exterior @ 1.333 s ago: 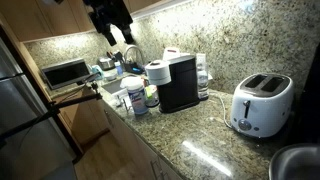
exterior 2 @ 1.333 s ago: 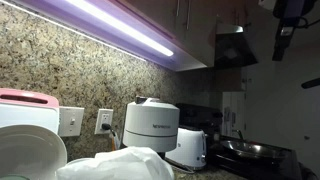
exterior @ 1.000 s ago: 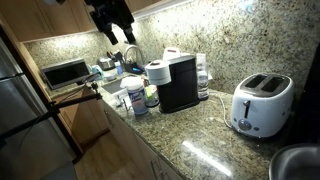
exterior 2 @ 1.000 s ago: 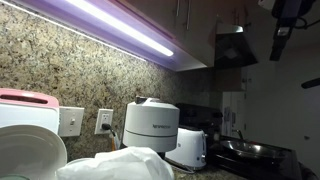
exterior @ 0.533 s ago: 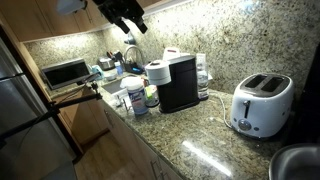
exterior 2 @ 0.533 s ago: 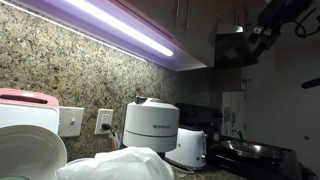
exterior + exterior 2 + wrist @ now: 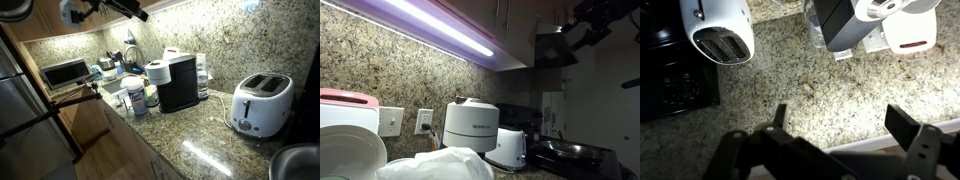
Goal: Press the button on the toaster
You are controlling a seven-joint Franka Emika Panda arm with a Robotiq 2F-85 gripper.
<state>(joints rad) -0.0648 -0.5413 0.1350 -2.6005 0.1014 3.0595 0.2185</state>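
White rounded two-slot pop-up toaster [image 7: 261,103] stands near one end of the speckled granite counter [image 7: 200,140], close to the backsplash, with its dark slots facing up. In the wrist view the toaster [image 7: 720,28] sits in the upper corner, next to a dark stove top [image 7: 675,85]. A boxy black coffee machine [image 7: 180,82] stands along the counter from it, apart from it, with bare granite between them.

No button can be made out at this size. A small dark detail low on the toaster's narrow end in an exterior view may be a control, but I cannot be sure.

The robot's dark arm [image 7: 115,8] is high above the counter, near the cabinets and well away from the toaster. The black two-finger gripper [image 7: 840,125] hangs over bare granite, its fingers [image 7: 902,125] spread wide and holding nothing.

By my reading, the task is in its approach stage and no contact has been made. The next move would call for travelling across and down toward the toaster's control end. The fingers should probably be brought together so that a single firm tip can push the button squarely without shoving the light toaster along the stone.
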